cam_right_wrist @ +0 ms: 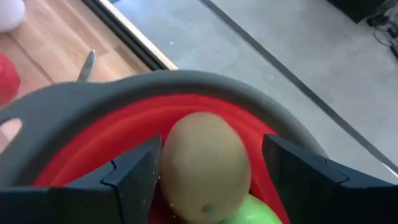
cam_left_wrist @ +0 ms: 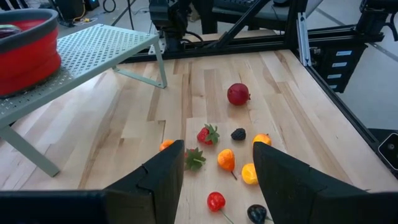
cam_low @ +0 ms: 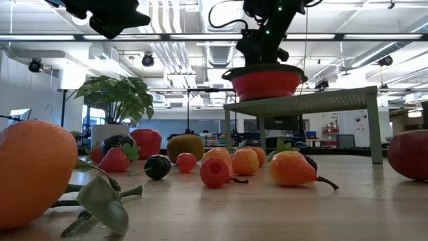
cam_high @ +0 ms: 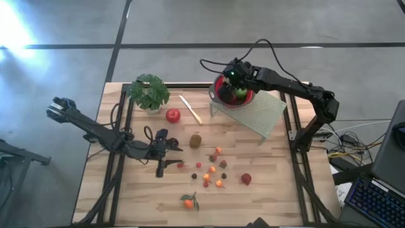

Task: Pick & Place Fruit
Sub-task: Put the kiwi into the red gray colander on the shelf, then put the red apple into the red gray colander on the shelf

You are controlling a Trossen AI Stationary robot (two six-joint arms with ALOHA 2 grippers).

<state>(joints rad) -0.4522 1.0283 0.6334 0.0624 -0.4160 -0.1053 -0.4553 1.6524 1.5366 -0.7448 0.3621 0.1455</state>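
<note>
The fruit lies scattered on the wooden table: a red apple (cam_high: 173, 115), a brown kiwi (cam_high: 195, 140), a leafy tangerine (cam_high: 188, 202), a dark red fruit (cam_high: 245, 179), and small strawberries and berries (cam_high: 215, 166). My right gripper (cam_high: 236, 81) hangs over the red bowl (cam_high: 223, 95) on the green perforated stand (cam_high: 262, 113). It is open, with a second kiwi (cam_right_wrist: 202, 165) between its fingers, above a green apple (cam_right_wrist: 252, 213) in the bowl. My left gripper (cam_high: 171, 155) is open, well above the table left of the berries (cam_left_wrist: 226, 160). My right gripper reaches down into the red bowl (cam_right_wrist: 124, 134) from above. A gap shows between the kiwi and one finger (cam_right_wrist: 311, 180). The other finger (cam_right_wrist: 134, 177) stands right beside the kiwi, and I cannot tell whether it touches it.
A potted plant (cam_high: 149, 92) stands at the far left corner, with a pale knife (cam_high: 190, 109) lying beside it. The stand's legs (cam_left_wrist: 163, 65) rise from the table's far right part. Dark frame rails (cam_high: 120, 136) run along the left and right edges. Bare wood lies near the front right.
</note>
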